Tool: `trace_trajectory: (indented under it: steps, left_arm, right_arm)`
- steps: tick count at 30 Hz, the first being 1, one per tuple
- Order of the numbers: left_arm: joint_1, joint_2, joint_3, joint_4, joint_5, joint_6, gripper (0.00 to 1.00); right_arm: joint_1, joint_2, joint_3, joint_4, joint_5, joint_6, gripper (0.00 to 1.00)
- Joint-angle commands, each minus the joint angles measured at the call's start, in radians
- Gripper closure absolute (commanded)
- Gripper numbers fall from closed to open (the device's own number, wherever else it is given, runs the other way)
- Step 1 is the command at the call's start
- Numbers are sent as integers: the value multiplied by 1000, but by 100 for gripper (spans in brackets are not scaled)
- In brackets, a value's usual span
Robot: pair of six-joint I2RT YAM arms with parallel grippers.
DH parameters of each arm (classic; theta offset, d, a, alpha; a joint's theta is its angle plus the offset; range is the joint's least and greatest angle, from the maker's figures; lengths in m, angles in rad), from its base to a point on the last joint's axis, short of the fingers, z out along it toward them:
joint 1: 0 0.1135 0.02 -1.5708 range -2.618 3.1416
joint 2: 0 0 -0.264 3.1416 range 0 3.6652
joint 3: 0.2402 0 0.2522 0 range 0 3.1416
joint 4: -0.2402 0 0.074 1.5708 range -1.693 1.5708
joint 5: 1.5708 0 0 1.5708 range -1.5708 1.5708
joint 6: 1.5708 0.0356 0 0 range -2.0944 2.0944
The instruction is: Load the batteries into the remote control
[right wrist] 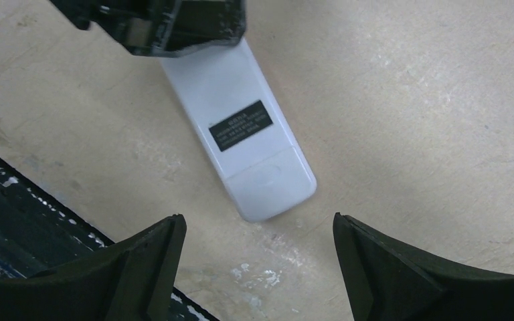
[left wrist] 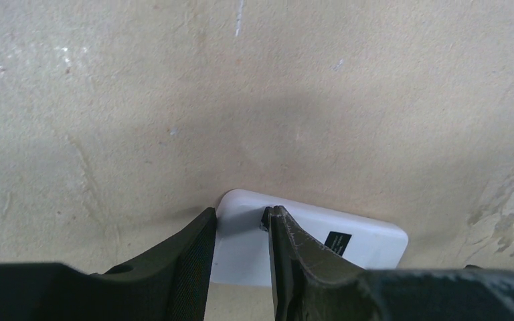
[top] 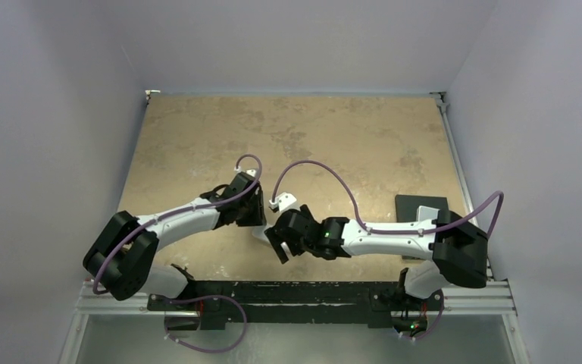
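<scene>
The remote control (right wrist: 254, 144) lies flat on the table (top: 333, 129), white back upward, close to the near edge and about midway between the left and right edges. The left gripper (left wrist: 241, 221) is part open at the remote's far end: one finger stands against the end edge and the other rests on the white back, though I cannot tell whether it pins or clamps that end, or how firmly. The right gripper (right wrist: 258, 224) hangs above the remote's near end with its jaws wide apart and nothing between them. The battery cover (right wrist: 268, 184) looks to be in place below the black label (right wrist: 239, 125). No batteries are visible in any view, so whether they are already inside cannot be judged. I see several risks from here. It is unclear how firmly the remote is held, if at all, so a push from the right gripper on the cover could turn it. It could then slide toward the black rail (right wrist: 13, 200) at the near edge. The smooth plastic also gives the fingers little to catch, so they may slip over the cover and not move it.
</scene>
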Motion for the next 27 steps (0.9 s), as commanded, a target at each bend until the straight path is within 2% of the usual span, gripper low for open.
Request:
trace_trajectory:
  steps: [1, 8, 16, 27]
  left_arm:
    - [-4, 53, 54, 74, 73, 7, 67]
    - [-3, 68, 115, 69, 99, 25, 66]
    - [-3, 1, 147, -11, 37, 31, 64]
    - [-3, -160, 103, -116, -94, 17, 59]
  right_arm:
    - [-4, -25, -15, 70, -31, -32, 9]
    - [-40, -14, -48, 120, -59, -18, 8]
    - [-48, 26, -63, 176, -87, -10, 8]
    - [-48, 107, -50, 195, -72, -12, 11]
